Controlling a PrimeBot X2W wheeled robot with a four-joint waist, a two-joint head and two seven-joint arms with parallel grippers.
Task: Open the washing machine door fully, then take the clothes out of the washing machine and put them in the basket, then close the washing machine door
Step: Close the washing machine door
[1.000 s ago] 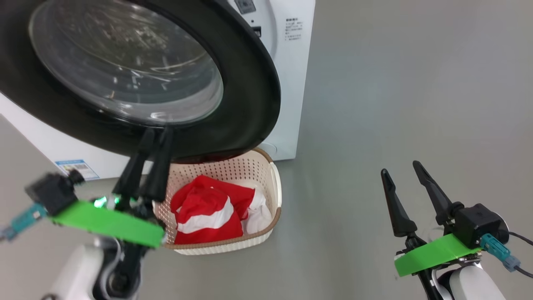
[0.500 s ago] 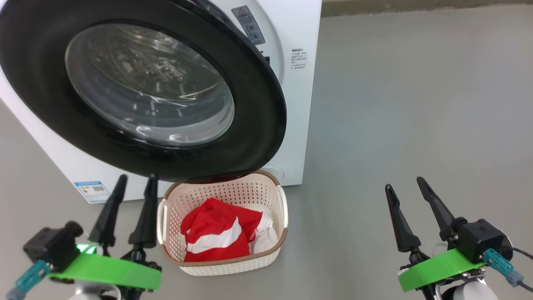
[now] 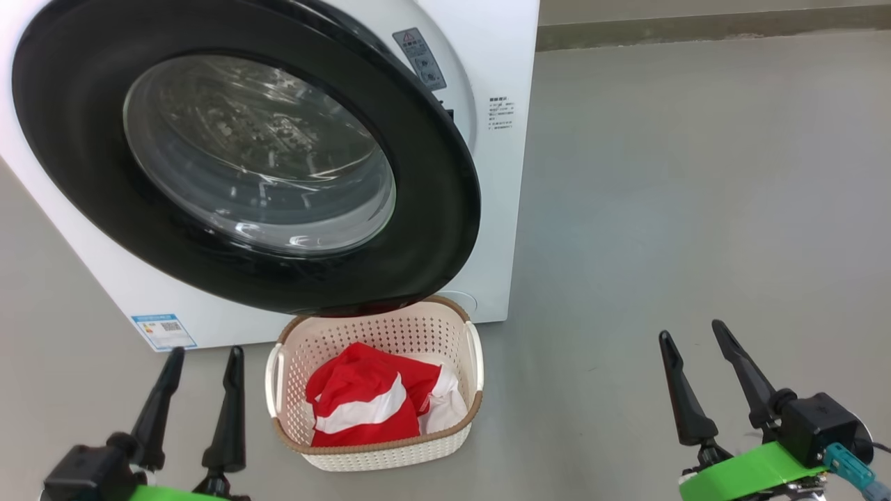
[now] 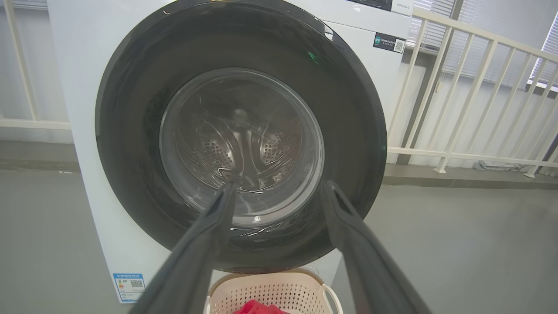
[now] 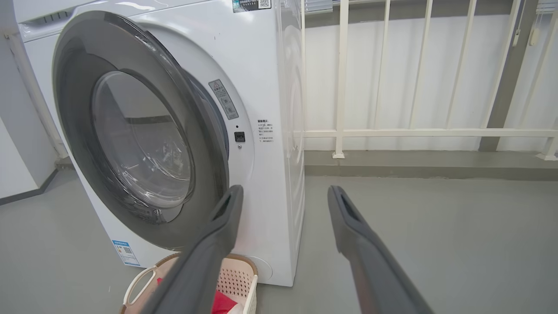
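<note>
So the left end effector (image 3: 207,351) and right end effector (image 3: 690,330) are both released, holding nothing, low at the near corners. The clothes (image 3: 362,407) sit in the basket (image 3: 379,445) on the floor (image 3: 696,174), just in front of the washing machine (image 3: 498,69). Its door (image 3: 418,174) hangs open above.

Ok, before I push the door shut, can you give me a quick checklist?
1. Door latched: the washing machine door stands open in the right wrist view: not ok.
2. Clothes out: the red clothes lie inside the basket: ok.
3. Drum empty: no red seen through the door, left wrist view: ok.
4. Left gripper open, empty: ok.
5. Right gripper open, empty: ok.
6. Basket clear of the door's swing: it sits right under the door's lower edge: cannot tell.
</note>
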